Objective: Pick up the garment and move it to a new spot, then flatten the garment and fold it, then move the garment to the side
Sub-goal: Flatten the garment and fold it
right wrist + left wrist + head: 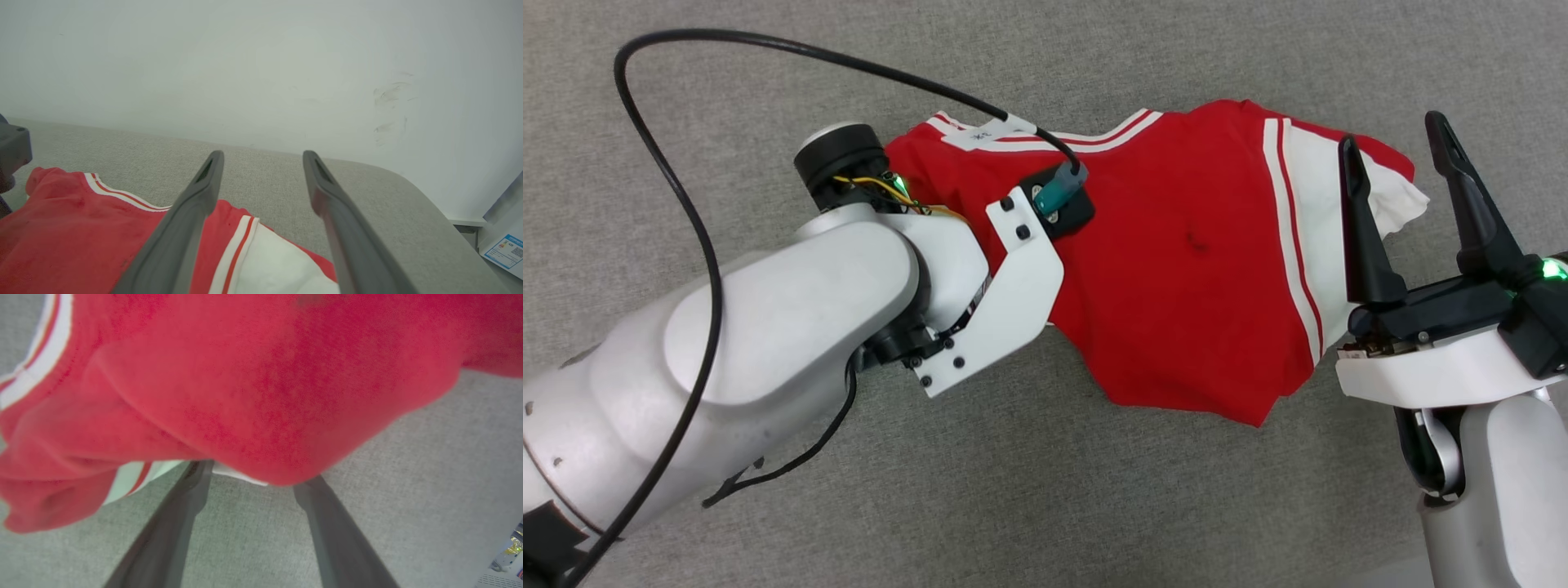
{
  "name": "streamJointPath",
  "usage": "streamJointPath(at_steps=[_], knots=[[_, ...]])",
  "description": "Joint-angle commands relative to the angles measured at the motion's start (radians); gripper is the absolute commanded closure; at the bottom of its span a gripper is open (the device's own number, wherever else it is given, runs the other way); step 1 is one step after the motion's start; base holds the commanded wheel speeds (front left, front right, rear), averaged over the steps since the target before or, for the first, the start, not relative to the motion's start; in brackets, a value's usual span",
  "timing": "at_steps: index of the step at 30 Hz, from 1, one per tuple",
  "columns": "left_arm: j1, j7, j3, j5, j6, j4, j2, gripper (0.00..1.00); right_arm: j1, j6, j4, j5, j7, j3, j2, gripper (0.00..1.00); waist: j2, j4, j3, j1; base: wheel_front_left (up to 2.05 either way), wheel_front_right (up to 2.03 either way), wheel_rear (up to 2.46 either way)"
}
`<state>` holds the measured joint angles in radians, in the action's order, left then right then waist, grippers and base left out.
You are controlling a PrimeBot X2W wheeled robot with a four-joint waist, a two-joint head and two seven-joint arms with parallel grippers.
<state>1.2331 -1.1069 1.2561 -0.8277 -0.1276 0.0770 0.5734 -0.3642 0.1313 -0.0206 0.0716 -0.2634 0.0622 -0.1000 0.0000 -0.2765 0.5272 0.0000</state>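
Observation:
The garment [1192, 269] is a red jersey with white sleeves and striped trim, lying rumpled on the grey cloth-covered surface [1094, 506]. My left arm [1013, 269] reaches over its left part, and the wrist hides the fingers in the head view. In the left wrist view my left gripper [253, 473] is open, its fingertips at the edge of a raised red fold of the garment [265, 384]. My right gripper [1392, 131] is open above the white sleeve [1372, 204] at the right end. In the right wrist view my right gripper [262, 155] hangs over the garment [81, 228].
A black cable [662, 188] loops from my left wrist across the surface's left side. A white wall [261, 61] stands behind the surface, whose rounded corner [429, 196] is at the right. A box with a blue label [504, 249] sits beyond that corner.

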Motion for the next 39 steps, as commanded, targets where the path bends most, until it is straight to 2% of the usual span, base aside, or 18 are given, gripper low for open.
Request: streamJointPath(at_steps=[1,8,12,17,23,27,30,31,35,39], knots=[[-0.09,-0.024,0.046,-0.002,-0.002,0.021,0.014,1.0,-0.014,-0.001,0.004,-0.003,-0.002,-0.002,0.006,0.0,0.0,0.001,0.0,0.0,0.0,0.0,0.0],[-0.057,0.091,0.031,-0.01,-0.002,-0.008,0.02,1.0,-0.003,-0.001,0.016,-0.012,-0.002,-0.015,-0.005,0.0,0.0,0.049,-0.066,0.0,0.0,0.0,0.0],[-0.039,0.186,0.025,-0.044,-0.001,-0.041,0.062,1.0,0.03,-0.001,0.027,-0.013,-0.002,-0.034,-0.017,0.0,0.0,0.104,-0.131,0.0,0.0,0.0,0.0],[-0.064,0.249,0.025,-0.101,-0.001,-0.065,0.201,1.0,0.067,-0.001,0.035,-0.015,-0.002,-0.048,-0.023,0.0,0.0,0.159,-0.192,0.0,0.0,0.0,0.0],[-0.15,0.271,0.025,-0.156,0.006,-0.04,0.369,1.0,0.093,-0.001,0.039,-0.015,-0.002,-0.054,-0.028,0.0,0.0,0.194,-0.223,0.0,0.0,0.0,0.0],[-0.231,0.283,0.025,-0.182,0.036,-0.004,0.44,1.0,0.101,-0.001,0.051,-0.007,-0.002,-0.054,-0.04,0.0,0.0,0.199,-0.228,0.0,0.0,0.0,0.0],[-0.311,0.329,0.019,-0.221,0.075,0.042,0.456,0.98,0.107,-0.001,0.068,-0.004,-0.002,-0.055,-0.048,0.0,0.0,0.198,-0.232,0.0,0.0,0.0,0.0],[-0.32,0.358,0.012,-0.221,0.084,0.046,0.447,0.0,0.108,-0.001,0.072,-0.003,-0.002,-0.055,-0.05,0.0,0.0,0.198,-0.236,0.0,0.0,0.0,0.0],[-0.346,0.491,-0.023,-0.211,0.122,0.058,0.421,0.0,0.118,-0.001,0.088,0.003,-0.002,-0.058,-0.056,0.0,0.0,0.2,-0.265,0.0,0.0,0.0,0.0],[-0.345,0.591,-0.056,-0.197,0.137,0.029,0.418,0.0,0.131,-0.001,0.098,0.006,-0.002,-0.065,-0.06,0.0,0.0,0.202,-0.302,0.0,0.0,0.0,0.0]])
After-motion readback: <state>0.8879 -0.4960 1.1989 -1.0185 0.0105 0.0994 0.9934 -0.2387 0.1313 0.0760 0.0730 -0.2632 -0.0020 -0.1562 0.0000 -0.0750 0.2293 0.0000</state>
